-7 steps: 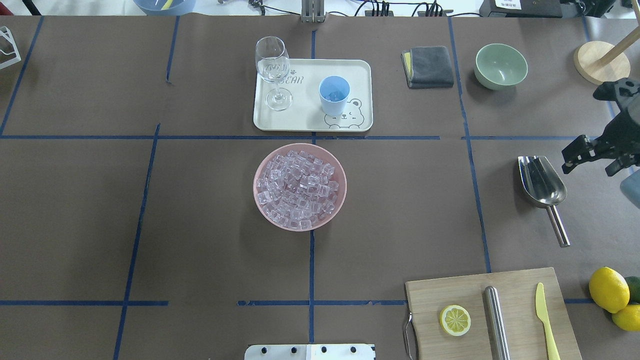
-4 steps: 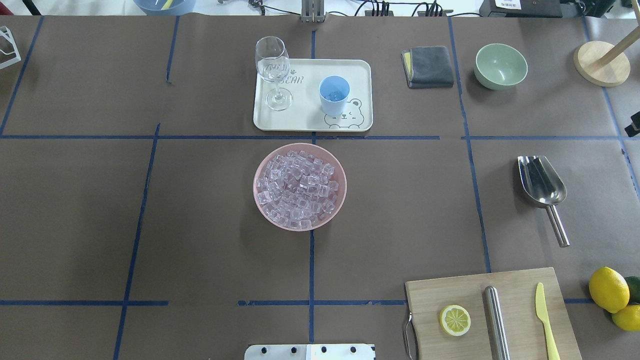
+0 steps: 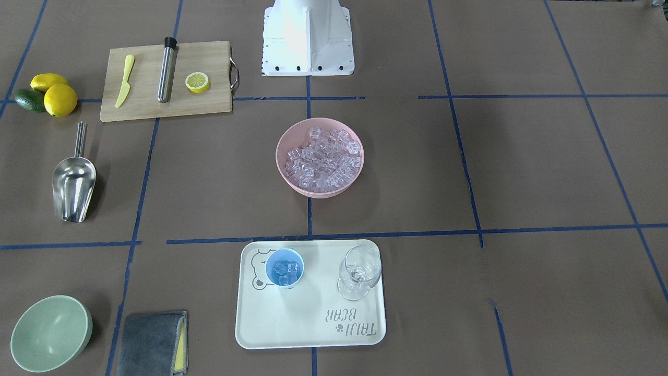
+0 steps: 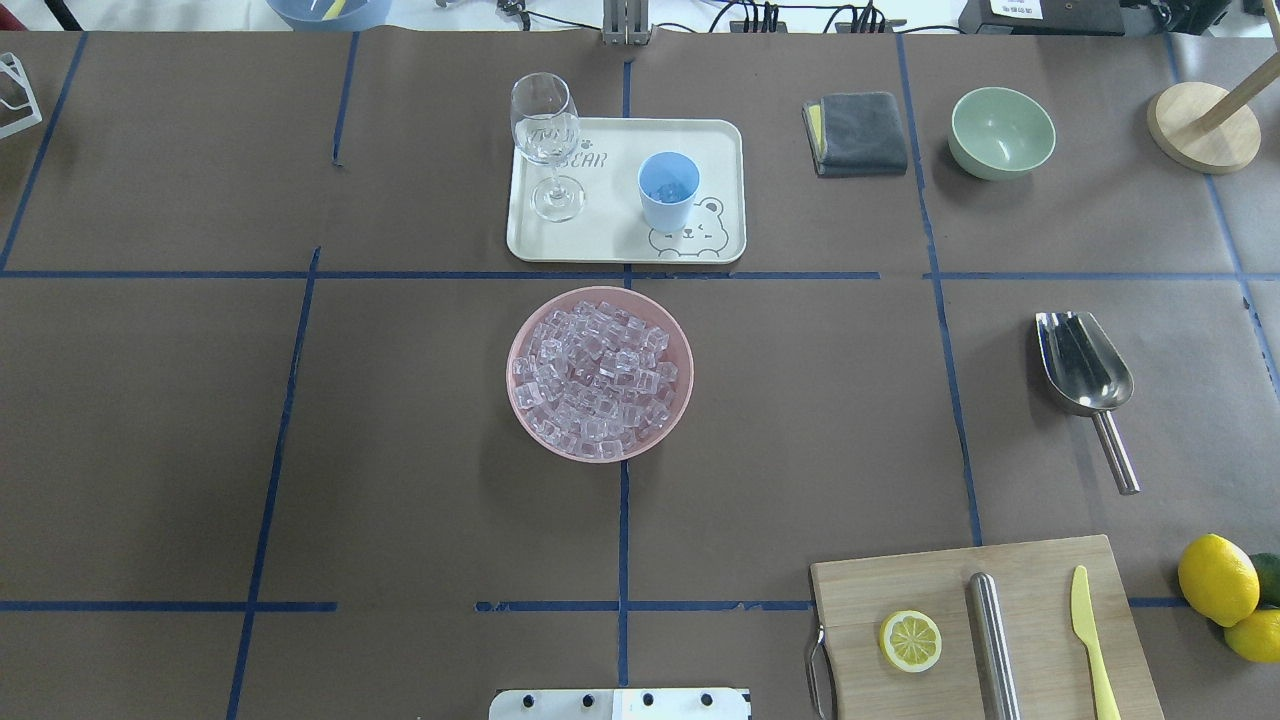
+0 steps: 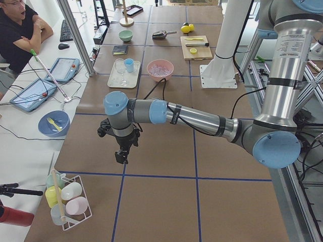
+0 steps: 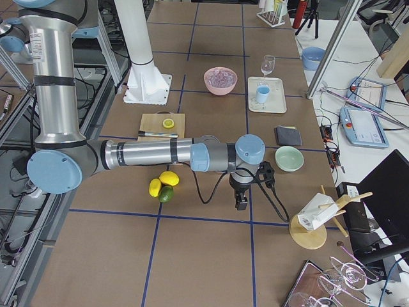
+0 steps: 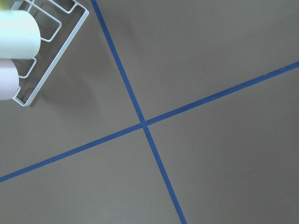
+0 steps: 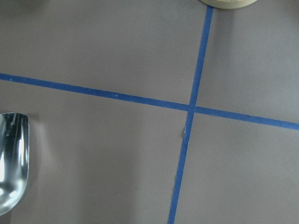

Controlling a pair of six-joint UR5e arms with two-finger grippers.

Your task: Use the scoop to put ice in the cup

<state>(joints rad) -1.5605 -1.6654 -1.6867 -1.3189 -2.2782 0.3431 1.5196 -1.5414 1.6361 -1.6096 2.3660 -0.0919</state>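
Ice (image 3: 285, 272) is seen in the cup (image 4: 668, 190), well apart from both grippers; the scoop (image 4: 1085, 365) lies unheld near the right gripper (image 6: 241, 203). How wide it and the left gripper stand cannot be told. Task judged done; the scoop should be left untouched on retreat.

A table (image 4: 150, 450) covered in brown paper, crossed by blue tape (image 4: 622, 530); along its far edge a white desk (image 5: 22, 161); a metal post (image 5: 76, 35) between them.

One scoop (image 4: 1085, 370), one cup (image 4: 668, 195), one wine glass (image 4: 545, 130), one tray (image 4: 610, 243), one pink bowl (image 4: 511, 366), two whole lemons (image 4: 1217, 578)
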